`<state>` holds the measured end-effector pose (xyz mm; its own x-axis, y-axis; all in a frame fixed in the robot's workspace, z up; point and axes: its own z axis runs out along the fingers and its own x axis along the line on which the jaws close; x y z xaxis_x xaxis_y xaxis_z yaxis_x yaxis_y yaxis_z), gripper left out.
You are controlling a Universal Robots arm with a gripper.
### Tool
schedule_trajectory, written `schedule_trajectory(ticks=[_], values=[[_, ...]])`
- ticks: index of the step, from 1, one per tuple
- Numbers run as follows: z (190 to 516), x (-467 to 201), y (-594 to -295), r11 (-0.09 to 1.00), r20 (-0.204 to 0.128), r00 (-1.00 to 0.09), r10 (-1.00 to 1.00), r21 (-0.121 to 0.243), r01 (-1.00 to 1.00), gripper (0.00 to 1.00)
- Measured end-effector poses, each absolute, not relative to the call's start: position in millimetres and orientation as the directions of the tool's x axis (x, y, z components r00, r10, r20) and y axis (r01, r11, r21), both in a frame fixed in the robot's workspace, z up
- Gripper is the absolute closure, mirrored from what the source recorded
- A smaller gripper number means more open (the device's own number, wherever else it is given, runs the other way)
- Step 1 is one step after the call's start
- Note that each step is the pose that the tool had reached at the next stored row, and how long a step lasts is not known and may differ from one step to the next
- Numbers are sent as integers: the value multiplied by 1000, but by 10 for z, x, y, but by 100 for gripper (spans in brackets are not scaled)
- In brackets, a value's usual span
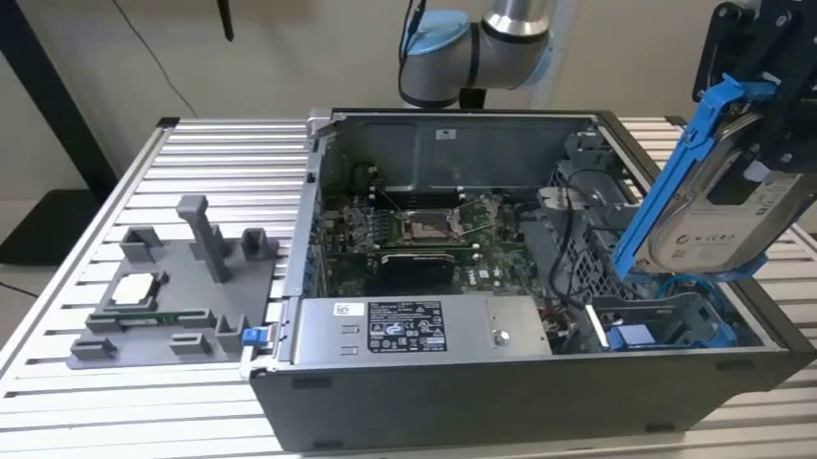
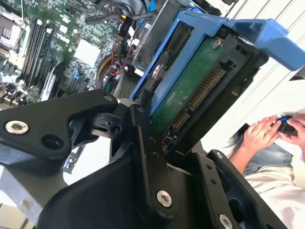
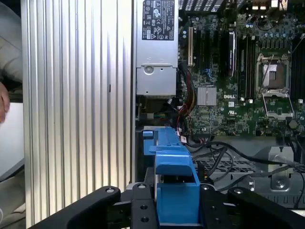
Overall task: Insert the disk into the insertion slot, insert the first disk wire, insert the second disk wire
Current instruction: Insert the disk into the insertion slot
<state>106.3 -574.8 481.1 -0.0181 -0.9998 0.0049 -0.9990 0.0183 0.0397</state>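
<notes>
Gripper [image 1: 748, 164]: jaws clamped on the disk [image 1: 717, 228], gripping it across its blue carrier bracket [image 1: 699, 143]. The disk hangs steeply tilted above the open computer case [image 1: 511, 406], at the exterior view's right. It is not seated: the insertion slot [image 1: 664, 321] lies just below it, beside the power-supply box [image 1: 408, 327]. In the second wrist view a person's hand [image 2: 259, 136] shows beyond the case.
</notes>
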Motion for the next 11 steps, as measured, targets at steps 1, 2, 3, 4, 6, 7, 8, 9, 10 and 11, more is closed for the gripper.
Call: schedule_trajectory(ticks=[1, 2, 3, 4, 6, 7, 8, 9, 10, 11], values=[[4806, 1063, -5747, 18, 5, -18, -1000, 40, -999, 100], [4799, 1063, -5747, 18, 5, -18, -1000, 40, -999, 100], [4793, 1063, -5747, 18, 5, -18, -1000, 40, -999, 100], [4786, 1063, -5747, 18, 5, -18, -1000, 40, -999, 100], [4771, 1063, -5748, 18, 6, -18, -1000, 40, -999, 100], [4764, 1063, -5747, 18, 6, -18, -1000, 40, -999, 100], [4754, 1063, -5747, 18, 6, -18, -1000, 40, -999, 100], [4744, 1063, -5747, 18, 6, -18, -1000, 40, -999, 100], [4731, 1063, -5748, 18, 6, -18, -1000, 40, -999, 100], [4719, 1063, -5748, 18, 6, -18, -1000, 40, -999, 100]])
